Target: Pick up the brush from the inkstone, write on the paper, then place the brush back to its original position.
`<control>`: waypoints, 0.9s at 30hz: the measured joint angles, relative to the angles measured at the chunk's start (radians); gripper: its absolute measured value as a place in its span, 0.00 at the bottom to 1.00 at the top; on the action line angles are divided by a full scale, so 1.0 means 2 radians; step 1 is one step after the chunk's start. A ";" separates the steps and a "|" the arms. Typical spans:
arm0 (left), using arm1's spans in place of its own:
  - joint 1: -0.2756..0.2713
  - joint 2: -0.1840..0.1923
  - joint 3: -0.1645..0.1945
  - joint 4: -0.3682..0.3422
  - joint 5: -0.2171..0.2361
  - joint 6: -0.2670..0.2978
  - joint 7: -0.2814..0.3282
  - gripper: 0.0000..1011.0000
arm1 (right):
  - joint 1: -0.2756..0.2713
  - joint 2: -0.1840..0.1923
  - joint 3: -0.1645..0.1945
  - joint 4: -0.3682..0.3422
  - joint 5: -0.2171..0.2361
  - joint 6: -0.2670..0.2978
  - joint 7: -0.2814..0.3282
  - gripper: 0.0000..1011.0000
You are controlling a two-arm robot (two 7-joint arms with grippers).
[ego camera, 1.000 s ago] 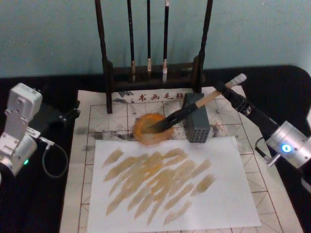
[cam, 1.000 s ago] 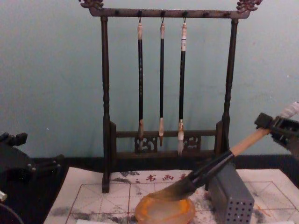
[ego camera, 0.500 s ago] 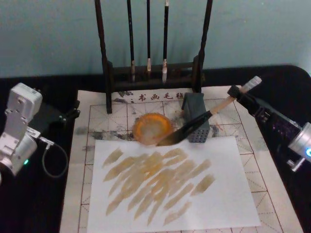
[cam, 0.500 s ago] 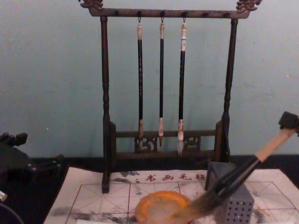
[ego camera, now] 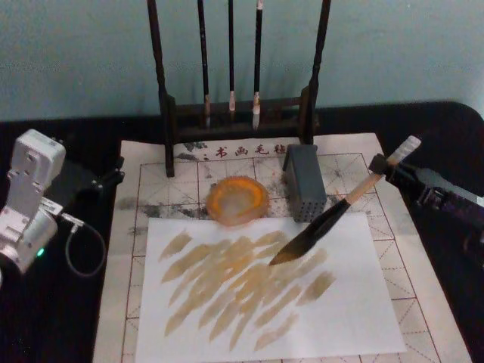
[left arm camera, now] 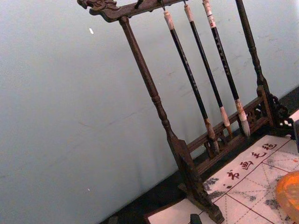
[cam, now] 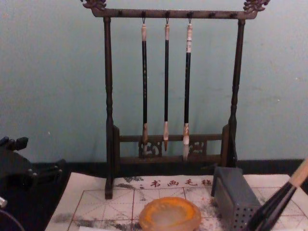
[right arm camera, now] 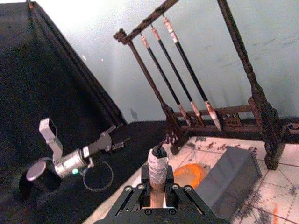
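From the head camera we see the right gripper [ego camera: 391,169] at 3 o'clock of the scene. It is clenched on the upper handle of the brush [ego camera: 333,219], just below its white end. The brush slants from 2 o'clock down to 8 o'clock, clear of the inkstone [ego camera: 238,200]. Its dark bristles are over the white sheet [ego camera: 355,318] among tan strokes, and we cannot tell whether the tip touches. The inkstone sits at the white sheet's 12 o'clock, on the paper [ego camera: 147,185]. The grey block [ego camera: 304,181] is at the inkstone's 3 o'clock, near but apart. The rack [ego camera: 168,121] with three thin brushes [ego camera: 231,53] stands at 12 o'clock. The left gripper [ego camera: 110,175] is parked at 9 o'clock, off the paper, with its fingers apart and holding nothing.

In the left wrist view we see the rack [left arm camera: 154,93], the thin brushes [left arm camera: 205,70] hanging from it, the paper [left arm camera: 252,182] with its red characters, and a sliver of the inkstone [left arm camera: 289,193].

In the right wrist view the right gripper [right arm camera: 156,198] grasps the brush [right arm camera: 158,169] beneath its looped white end. Beyond it the inkstone [right arm camera: 189,175] and the grey block [right arm camera: 229,179] lie side by side. The left gripper [right arm camera: 110,139] shows farther off, released.

From the chest camera the brush [cam: 279,204] slants at 4 o'clock, just beside the grey block [cam: 236,199]. The inkstone [cam: 169,215] rests at 6 o'clock on the paper [cam: 96,202].
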 joint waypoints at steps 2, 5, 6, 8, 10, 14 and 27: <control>0.000 0.000 0.000 0.000 0.000 0.000 0.000 0.99 | 0.000 0.005 -0.001 -0.002 -0.002 0.001 0.001 0.18; 0.000 0.000 0.000 0.000 0.000 0.000 0.000 0.99 | 0.000 0.014 -0.004 -0.004 -0.007 0.002 0.005 0.18; 0.000 0.000 0.000 0.000 0.000 0.000 0.000 0.99 | 0.000 0.018 -0.005 -0.004 -0.009 0.003 0.007 0.18; 0.000 0.000 0.000 0.000 0.000 0.000 0.000 0.99 | 0.000 0.022 -0.007 -0.006 -0.012 0.004 0.009 0.18; 0.000 0.000 0.000 0.000 0.000 0.000 0.000 0.99 | 0.001 0.027 -0.010 -0.007 -0.016 0.007 0.013 0.18; 0.000 0.000 0.000 0.000 0.000 0.000 0.000 0.99 | 0.005 0.034 -0.018 -0.008 -0.023 0.011 0.020 0.18; 0.000 0.000 0.000 0.000 0.000 0.000 0.000 0.99 | 0.008 0.051 -0.030 -0.019 -0.040 0.013 0.034 0.18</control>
